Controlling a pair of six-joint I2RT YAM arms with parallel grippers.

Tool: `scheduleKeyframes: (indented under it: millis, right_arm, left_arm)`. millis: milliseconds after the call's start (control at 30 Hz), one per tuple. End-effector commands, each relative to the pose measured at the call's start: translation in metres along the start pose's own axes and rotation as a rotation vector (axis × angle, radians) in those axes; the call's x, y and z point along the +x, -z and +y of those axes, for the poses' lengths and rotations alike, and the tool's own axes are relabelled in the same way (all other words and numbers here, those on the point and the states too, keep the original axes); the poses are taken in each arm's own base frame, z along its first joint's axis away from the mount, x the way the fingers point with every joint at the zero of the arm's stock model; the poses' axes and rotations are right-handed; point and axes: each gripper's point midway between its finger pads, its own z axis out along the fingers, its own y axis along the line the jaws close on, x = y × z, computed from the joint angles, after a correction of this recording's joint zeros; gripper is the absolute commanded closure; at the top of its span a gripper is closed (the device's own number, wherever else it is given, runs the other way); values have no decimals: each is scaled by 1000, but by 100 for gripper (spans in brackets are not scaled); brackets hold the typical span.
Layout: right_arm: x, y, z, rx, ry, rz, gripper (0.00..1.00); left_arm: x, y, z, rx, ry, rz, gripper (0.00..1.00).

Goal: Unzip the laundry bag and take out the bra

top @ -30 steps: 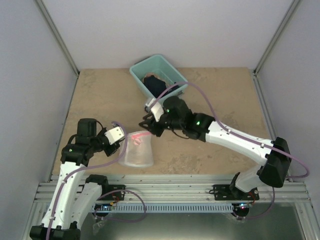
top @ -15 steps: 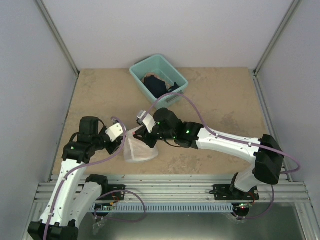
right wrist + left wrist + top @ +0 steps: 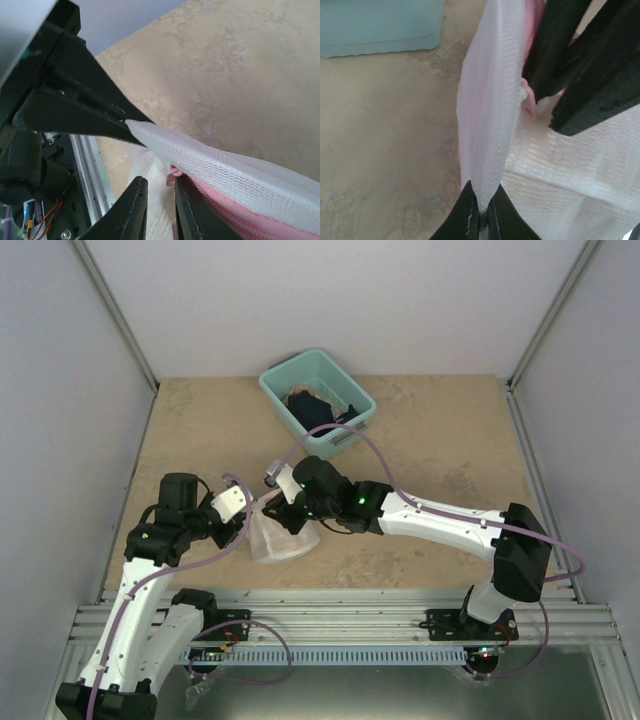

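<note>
Between the left gripper (image 3: 482, 194) and right gripper (image 3: 160, 181), the laundry bag (image 3: 283, 542) is bunched, narrower than a second ago. The left pinches its white mesh edge. The right has moved left against the bag, fingers nearly together beside the pink zipper pull (image 3: 173, 175); whether it grips is unclear.

Left gripper (image 3: 482, 195) jaws are pinched shut; right gripper (image 3: 160, 178) jaws sit close together.

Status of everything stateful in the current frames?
laundry bag: slumped, mesh fold pinched by left gripper; zip unclear.
left gripper: shut on laundry bag.
right gripper: nearly closed at pink zipper pull; grip unclear.
teal bin: upright, holding dark clothing.
</note>
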Motion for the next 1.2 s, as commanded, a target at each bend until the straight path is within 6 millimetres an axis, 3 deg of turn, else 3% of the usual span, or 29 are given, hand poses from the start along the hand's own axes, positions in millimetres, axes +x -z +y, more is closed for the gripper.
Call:
scheduleKeyframes:
  millis: [0, 200, 333, 600, 933, 1167]
  right_arm:
    - [-14, -1, -9, 78, -15, -24, 84]
    - [-16, -4, -16, 122, 3, 0, 90]
    - [-17, -2, -21, 150, 0, -2, 99]
    - [-17, 18, -34, 204, -7, -3, 99]
    - [5, 32, -44, 84, -1, 58, 100]
    - [-8, 38, -7, -40, 77, -5, 99]
  left_arm:
    - [-10, 2, -2, 7, -24, -43, 100]
    - [-11, 3, -3, 12, -34, -44, 100]
    - [-11, 4, -3, 8, -44, -43, 100]
    - [-6, 2, 4, -35, -92, -24, 100]
    - [7, 2, 14, -107, -294, 36, 100]
    - [-15, 5, 10, -67, -143, -56, 100]
